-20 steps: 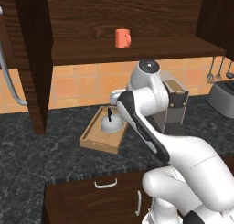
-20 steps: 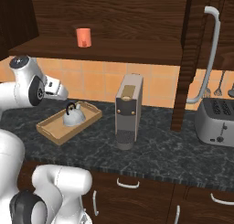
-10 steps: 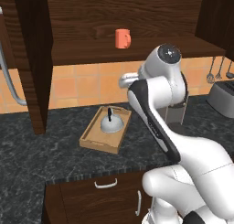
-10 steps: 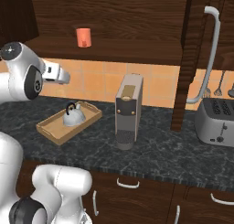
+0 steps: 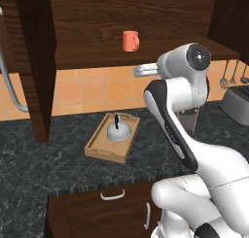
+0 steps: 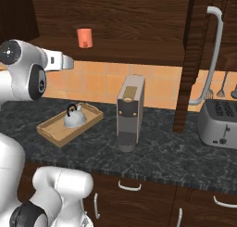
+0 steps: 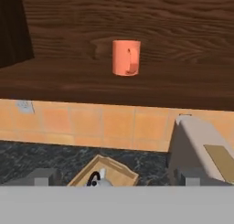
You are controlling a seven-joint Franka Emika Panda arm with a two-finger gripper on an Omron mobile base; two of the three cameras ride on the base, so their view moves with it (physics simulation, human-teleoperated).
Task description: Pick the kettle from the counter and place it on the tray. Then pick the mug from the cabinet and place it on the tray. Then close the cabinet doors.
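Dark speckled stone forms the counter (image 5: 58,149) of a simulated kitchen, where the light-wood tray (image 5: 97,152) is seen lying flat with the kettle (image 5: 118,130) already set inside it, upright, black handle on top. Above the tray and a little to its right, as seen from the left base camera, the orange-red mug (image 5: 130,41) is shown standing upright on the shelf of the open wall cabinet (image 5: 92,18), its loop handle turned to the side. Between tray and shelf, the gripper (image 5: 137,71) is held raised at about the height of the shelf's front edge, below the mug and well apart from it; its fingers are spread wide and nothing is held. From the hand camera the mug (image 7: 126,57) is framed in the upper half, near the middle from left to right, with the grey coffee machine (image 6: 129,111) to the tray's right.

The kettle step is judged complete, and the mug step is taken to be in hand. For the next move, the hand would need to be lifted and carried forward into the cabinet so the mug's body is bracketed by the open fingers, clear of the shelf edge. Two cabinet doors are seen standing open and remain to be closed.
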